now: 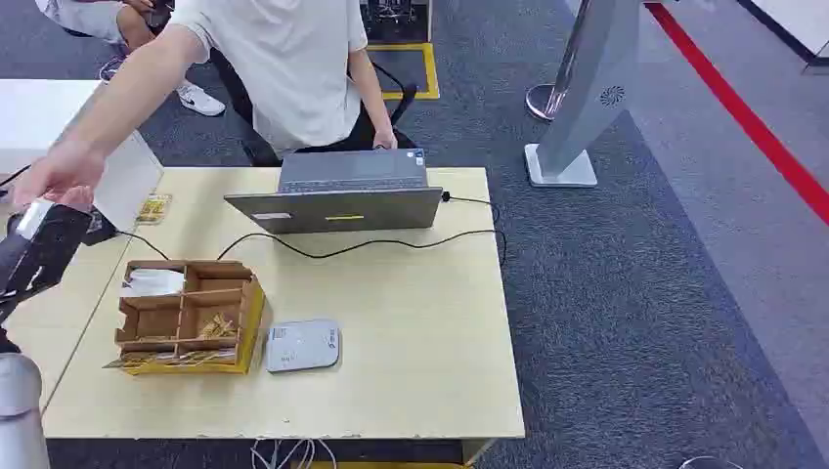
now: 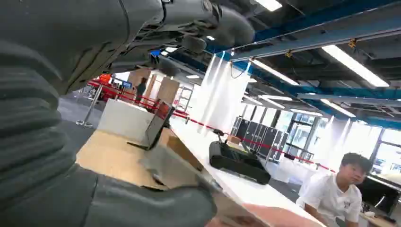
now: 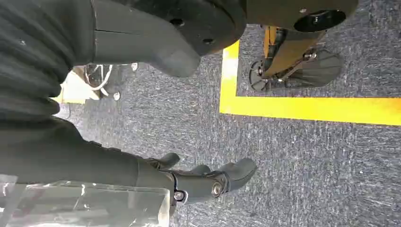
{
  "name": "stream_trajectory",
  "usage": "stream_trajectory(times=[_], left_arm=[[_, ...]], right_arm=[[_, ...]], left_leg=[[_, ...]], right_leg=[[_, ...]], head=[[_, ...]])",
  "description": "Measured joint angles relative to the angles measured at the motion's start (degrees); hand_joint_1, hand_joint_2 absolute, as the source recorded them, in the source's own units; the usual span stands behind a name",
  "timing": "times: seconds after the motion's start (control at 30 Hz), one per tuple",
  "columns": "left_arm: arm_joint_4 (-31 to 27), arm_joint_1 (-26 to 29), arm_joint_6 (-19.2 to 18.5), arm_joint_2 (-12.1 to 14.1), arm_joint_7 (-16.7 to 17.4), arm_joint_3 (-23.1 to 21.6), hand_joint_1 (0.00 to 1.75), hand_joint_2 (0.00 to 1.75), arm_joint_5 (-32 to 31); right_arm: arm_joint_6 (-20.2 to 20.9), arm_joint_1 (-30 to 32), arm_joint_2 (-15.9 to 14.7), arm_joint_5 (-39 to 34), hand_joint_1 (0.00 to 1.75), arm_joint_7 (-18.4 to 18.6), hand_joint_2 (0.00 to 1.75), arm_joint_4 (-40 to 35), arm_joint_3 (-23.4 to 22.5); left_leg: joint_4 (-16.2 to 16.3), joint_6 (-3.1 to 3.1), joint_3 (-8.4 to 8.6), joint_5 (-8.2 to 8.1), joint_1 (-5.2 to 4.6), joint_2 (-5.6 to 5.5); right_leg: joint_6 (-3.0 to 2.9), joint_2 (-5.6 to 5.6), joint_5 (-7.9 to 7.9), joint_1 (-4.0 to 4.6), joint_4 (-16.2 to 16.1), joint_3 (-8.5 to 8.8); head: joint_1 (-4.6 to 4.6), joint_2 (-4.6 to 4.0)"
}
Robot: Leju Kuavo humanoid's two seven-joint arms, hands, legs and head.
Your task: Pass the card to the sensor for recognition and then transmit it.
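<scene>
My left hand (image 1: 44,244) is raised at the table's far left. In the left wrist view a pale grey card (image 2: 177,169) lies against my thumb (image 2: 142,205), pinched in my left hand. A person's hand (image 1: 59,174) reaches down onto my left hand, and its fingertips (image 2: 265,218) touch the card's far end. The white flat sensor (image 1: 303,345) lies on the table near the front edge, well to the right of that hand. My right hand (image 3: 208,182) hangs over the grey carpet, fingers apart, holding nothing.
A cardboard compartment box (image 1: 186,318) stands just left of the sensor. A grey laptop (image 1: 337,195) sits at the table's back edge, its black cable (image 1: 391,242) trailing across the top. The person in a white shirt (image 1: 293,68) sits behind it. A grey stand (image 1: 577,107) rises at the right.
</scene>
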Motion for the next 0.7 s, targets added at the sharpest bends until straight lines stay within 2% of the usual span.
stream_trajectory(times=[0.07, 0.1, 0.57, 0.6, 0.7], left_arm=[[0.0, 0.0, -0.1, -0.1, 0.0, -0.4, 1.75, 1.75, 0.0], [0.0, 0.0, -0.1, -0.1, 0.0, -0.5, 1.75, 0.00, 0.1], [0.0, 0.1, -0.8, -0.9, -0.4, -1.9, 1.75, 0.00, 1.4], [0.0, 0.1, -0.8, -0.9, -0.4, -1.9, 1.75, 1.75, 1.4], [0.0, 0.1, -0.9, -1.0, -0.3, -2.0, 1.75, 1.75, 1.3]], right_arm=[[0.0, 0.0, 0.0, 0.0, 0.00, 0.0, 1.75, 0.0, 0.0], [0.0, 0.0, 0.0, 0.0, 0.00, 0.0, 1.75, 0.0, 0.0], [-0.1, 0.0, 0.0, 0.1, 0.00, 0.0, 1.75, 0.0, 0.0], [-0.1, 0.0, 0.0, 0.1, 0.00, 0.0, 1.75, 0.0, 0.0], [-0.1, 0.0, 0.0, 0.1, 0.00, 0.0, 1.75, 0.0, 0.0]], left_leg=[[0.0, 0.00, 0.00, 0.00, 0.00, 0.00], [0.0, 0.00, -0.01, 0.00, 0.00, 0.00], [0.0, 0.00, -0.01, 0.00, 0.00, 0.00], [0.0, 0.00, -0.01, 0.00, 0.00, 0.00], [0.0, 0.00, -0.01, 0.00, 0.00, 0.00]], right_leg=[[0.00, 0.00, 0.00, 0.00, 0.0, 0.00], [0.00, 0.00, 0.00, 0.00, 0.0, 0.00], [0.00, 0.00, 0.00, 0.00, 0.0, 0.01], [0.00, 0.00, 0.00, 0.00, 0.0, 0.01], [0.00, 0.00, 0.00, 0.00, 0.0, 0.01]], head=[[0.00, 0.00], [0.00, 0.00], [0.00, 0.00], [0.00, 0.00], [0.00, 0.00]])
